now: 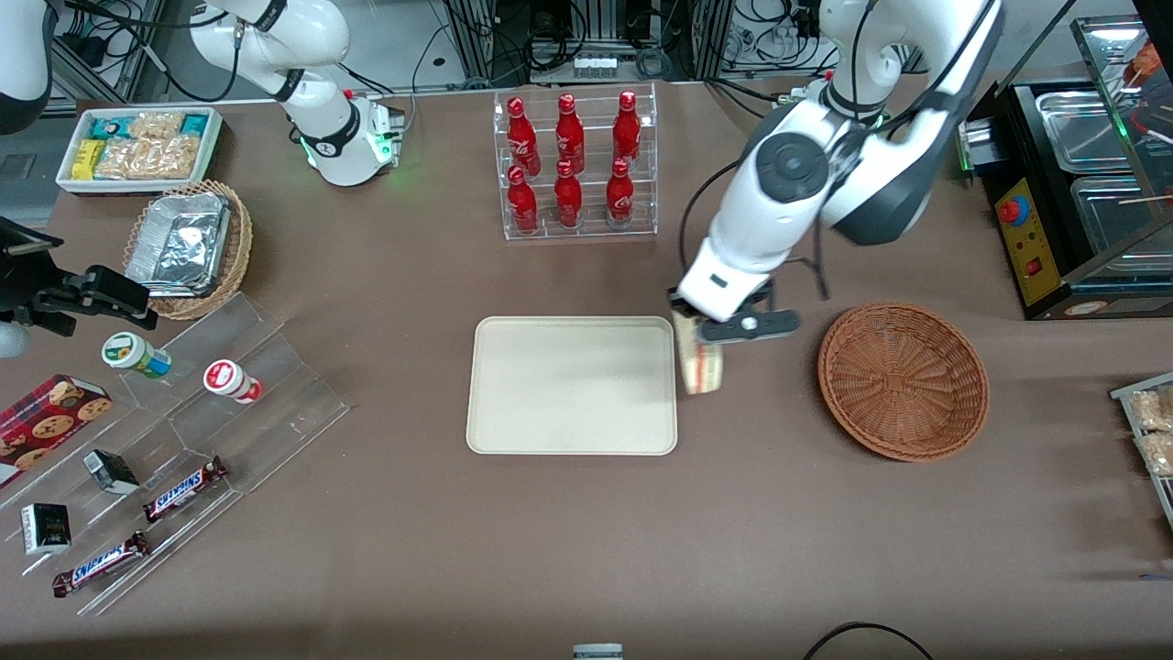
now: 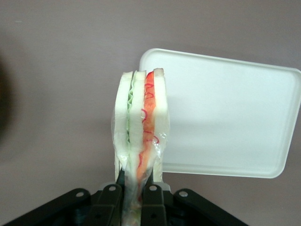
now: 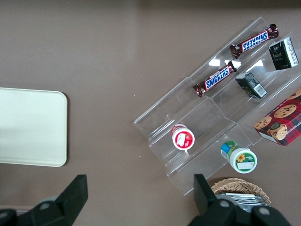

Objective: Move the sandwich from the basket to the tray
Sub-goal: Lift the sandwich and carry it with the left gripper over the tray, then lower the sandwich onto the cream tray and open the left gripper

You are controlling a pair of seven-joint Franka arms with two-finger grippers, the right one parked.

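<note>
My left gripper (image 1: 704,332) is shut on the sandwich (image 1: 701,360), a plastic-wrapped wedge of white bread with green and red-orange filling. It hangs in the air between the basket and the tray, just at the tray's edge toward the working arm's end. In the left wrist view the black fingers (image 2: 150,200) pinch the sandwich (image 2: 141,127) at its narrow end, with the cream tray (image 2: 225,117) below and beside it. The reddish-brown wicker basket (image 1: 903,380) is empty. The tray (image 1: 573,385) is bare; it also shows in the right wrist view (image 3: 30,127).
A clear rack of red bottles (image 1: 575,163) stands farther from the camera than the tray. A tan wicker basket with foil containers (image 1: 188,247), a white bin of snacks (image 1: 137,147) and a clear stepped stand with snacks (image 1: 183,440) lie toward the parked arm's end.
</note>
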